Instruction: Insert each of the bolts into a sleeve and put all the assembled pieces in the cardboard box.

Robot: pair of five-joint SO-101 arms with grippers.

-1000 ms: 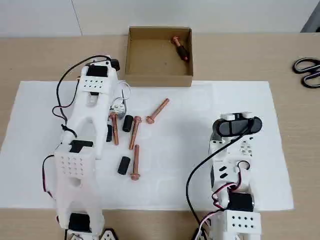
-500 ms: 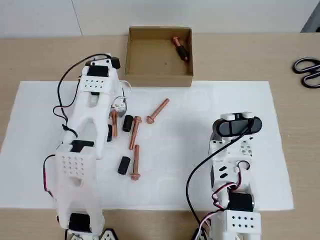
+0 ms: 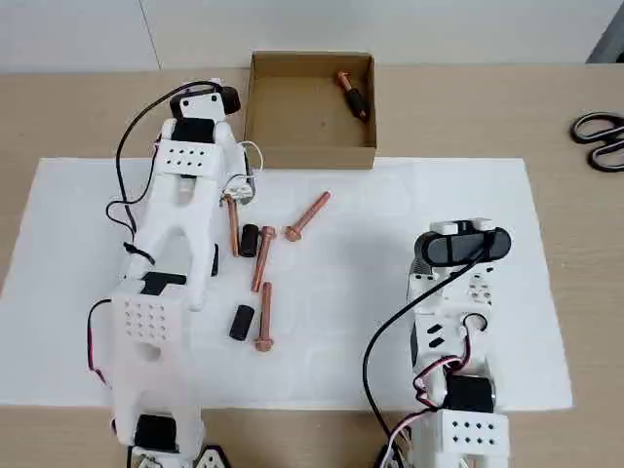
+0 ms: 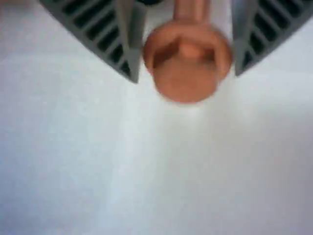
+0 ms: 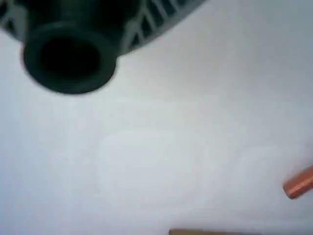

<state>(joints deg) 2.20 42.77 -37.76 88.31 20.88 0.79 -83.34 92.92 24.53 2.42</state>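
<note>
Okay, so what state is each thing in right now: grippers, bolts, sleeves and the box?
left gripper: shut on held bolt.
right gripper: shut on held sleeve.
cardboard box: open, one assembled piece inside.
three loose bolts: lying on the paper, unsleeved.
three loose sleeves: lying on the paper, empty.

Wooden table (image 3: 58, 107), white sheet (image 3: 351, 292), cardboard box (image 3: 310, 156), scissors (image 3: 600, 139)

sheet (image 3: 390, 292) laid on table (image 3: 487, 107). box (image 3: 310, 154) set at sheet's far edge; assembled piece (image 3: 352, 93) lodged in its far right corner. loose bolts (image 3: 307, 215) and loose sleeves (image 3: 250, 240) scattered on sheet before box. bolt (image 4: 186, 61) clamped in left gripper (image 4: 186, 71), just left of these; sleeve (image 5: 68, 58) clamped in right gripper (image 5: 83, 24), over sheet's right part. scissors (image 3: 603, 139) noted off sheet, at table's right edge.
</note>
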